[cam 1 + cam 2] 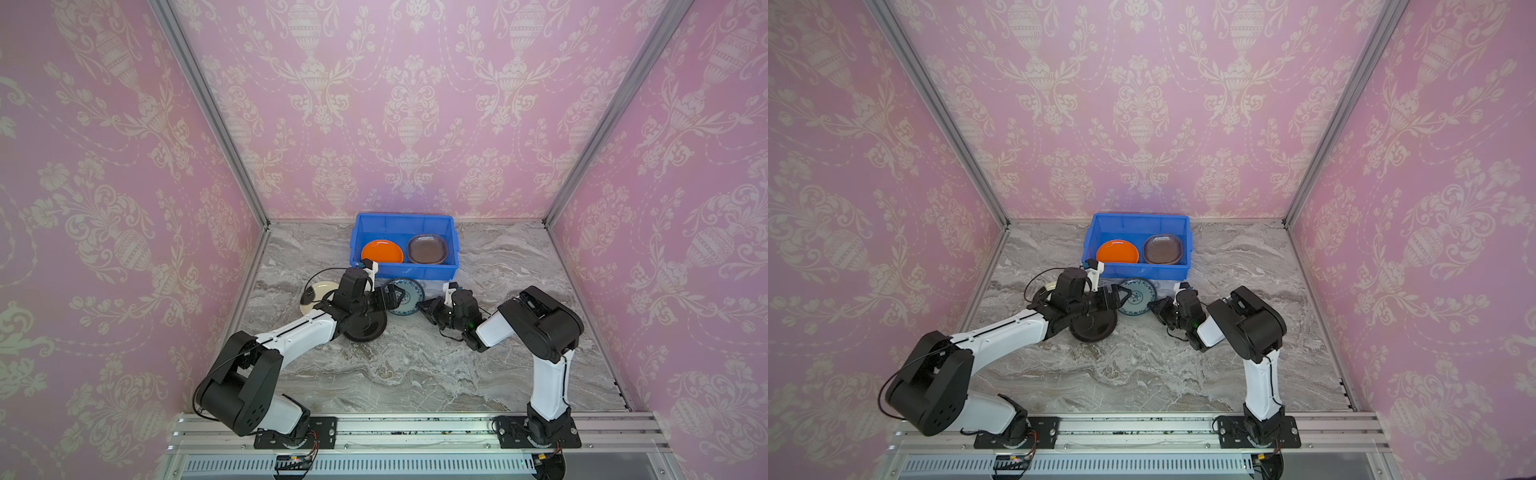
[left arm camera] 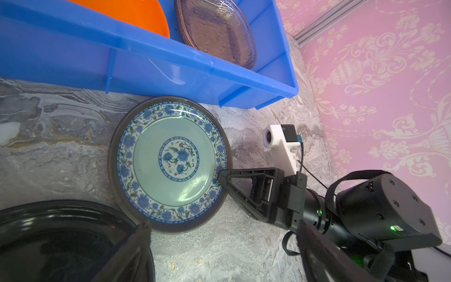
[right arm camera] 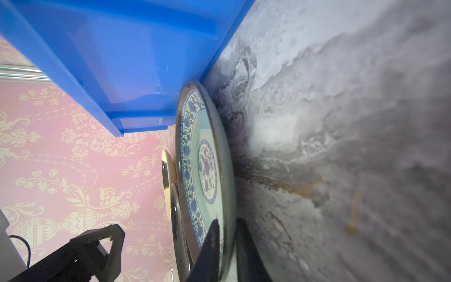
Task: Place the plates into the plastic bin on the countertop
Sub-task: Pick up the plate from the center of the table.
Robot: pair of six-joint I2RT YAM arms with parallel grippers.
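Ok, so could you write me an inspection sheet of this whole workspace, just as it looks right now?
Surface: marble-veined countertop with brownish streaks.
Job's things: the blue plastic bin at the back holds an orange plate and what looks like stacked brownish translucent plates. The teal-patterned plate, black plate and cream plate lie on the countertop in front of it.
Clutter: nothing seen.
Grippers: the left gripper is open beside the teal-patterned plate. The right gripper pinches that plate's rim, one finger above and one below.
Cables: a black cable loop arcs over the cream plate.
Surroundings: pink patterned walls, aluminium rails.
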